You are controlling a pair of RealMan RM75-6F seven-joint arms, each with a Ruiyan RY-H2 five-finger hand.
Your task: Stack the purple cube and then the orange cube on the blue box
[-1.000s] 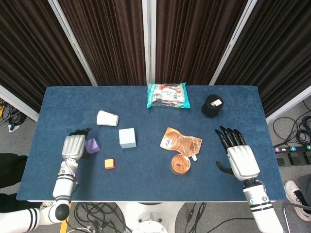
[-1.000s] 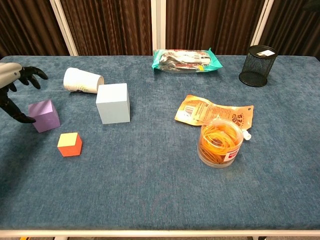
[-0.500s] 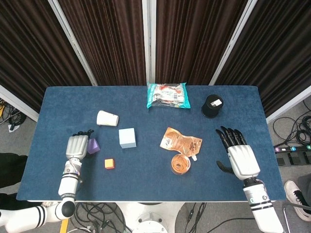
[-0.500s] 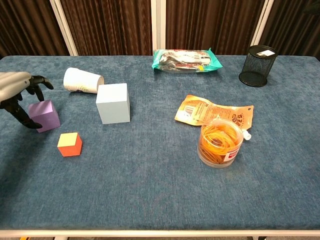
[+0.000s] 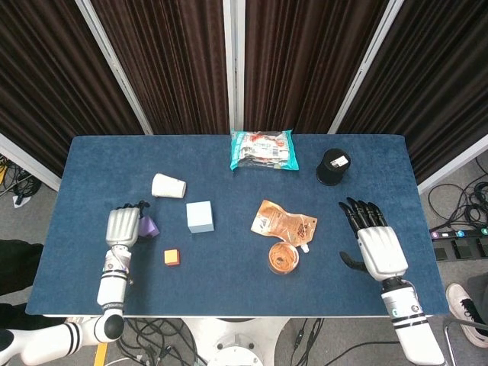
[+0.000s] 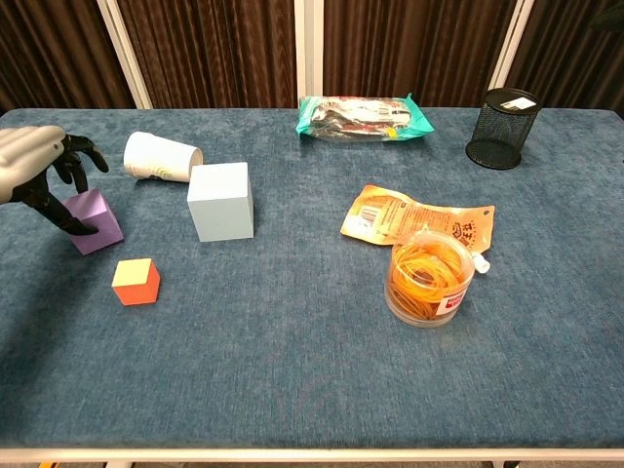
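The purple cube (image 5: 149,226) (image 6: 98,223) sits at the table's left, slightly turned. My left hand (image 5: 123,226) (image 6: 37,172) wraps it: the thumb lies on its front face and the fingers curl over its far edge. The orange cube (image 5: 171,257) (image 6: 136,281) lies just in front and to the right of it. The pale blue box (image 5: 200,216) (image 6: 220,201) stands further right, apart from the hand. My right hand (image 5: 376,245) rests open, palm down, at the table's right side, holding nothing. The chest view does not show it.
A white paper cup (image 5: 168,186) (image 6: 161,157) lies on its side behind the cubes. A snack bag (image 5: 263,149) (image 6: 362,117) and a black mesh cup (image 5: 333,166) (image 6: 502,128) stand at the back. An orange pouch (image 5: 284,223) (image 6: 419,219) and a tub of rubber bands (image 5: 283,258) (image 6: 429,275) sit mid-right.
My left hand moved right onto the purple cube and its fingers closed around it. The cube shifted slightly right and turned. The right hand stayed still.
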